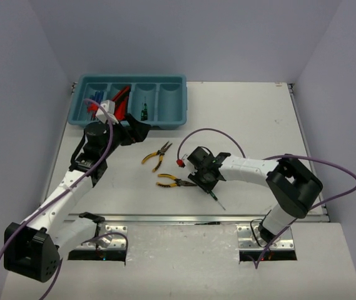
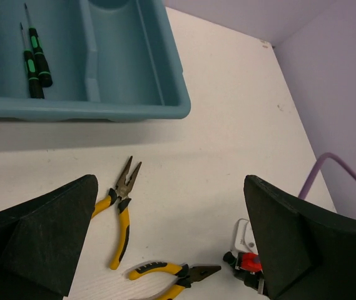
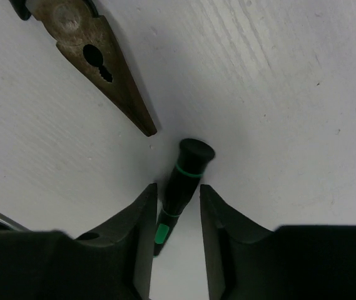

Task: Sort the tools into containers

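Note:
A thin black-and-green precision screwdriver [image 3: 188, 169] lies on the white table, its shaft [image 1: 217, 199] pointing toward the near edge. My right gripper [image 3: 178, 190] [image 1: 204, 181] is down over it, open only narrowly, one finger on each side of the handle with slim gaps. Two yellow-handled pliers [image 1: 157, 155] [image 1: 174, 182] lie just to its left; the nose of the nearer one [image 3: 112, 87] shows in the right wrist view. My left gripper [image 2: 170, 187] [image 1: 132, 131] hangs wide open and empty in front of the teal tray [image 1: 184, 100].
The tray's compartments hold blue and red screwdrivers [image 1: 94, 100], red-and-black knives [image 1: 121, 99] and two precision screwdrivers [image 2: 35, 62]; the rightmost compartment [image 1: 171, 99] looks empty. Purple cables [image 1: 215, 132] loop over the table. A metal rail [image 1: 196, 217] runs along the near edge.

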Controlling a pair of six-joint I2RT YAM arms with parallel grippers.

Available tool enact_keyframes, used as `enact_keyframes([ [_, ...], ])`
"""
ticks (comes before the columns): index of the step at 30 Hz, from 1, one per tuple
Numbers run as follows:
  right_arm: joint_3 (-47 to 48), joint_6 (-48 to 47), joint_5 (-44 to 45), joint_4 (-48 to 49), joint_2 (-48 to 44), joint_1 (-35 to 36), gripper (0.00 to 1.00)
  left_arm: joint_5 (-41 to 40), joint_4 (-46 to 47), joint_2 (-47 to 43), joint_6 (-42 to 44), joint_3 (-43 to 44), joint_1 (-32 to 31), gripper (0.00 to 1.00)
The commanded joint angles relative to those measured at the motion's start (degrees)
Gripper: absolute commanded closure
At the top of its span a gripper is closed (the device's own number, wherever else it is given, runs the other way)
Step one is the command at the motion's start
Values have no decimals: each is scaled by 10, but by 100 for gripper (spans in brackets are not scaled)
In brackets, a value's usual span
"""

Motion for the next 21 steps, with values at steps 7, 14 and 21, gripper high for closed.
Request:
enact_keyframes([
  [7,-10,19,40,27,-20,5,90,17,16,-50,-7,-22,-3,0],
  [14,-15,81,54,52,-109,-12,100,136,114,-51,-37,-75,-3,0],
  [21,-52,215,-62,174,-291,-90,100,269,421,-10,-96,-170,-36,0],
])
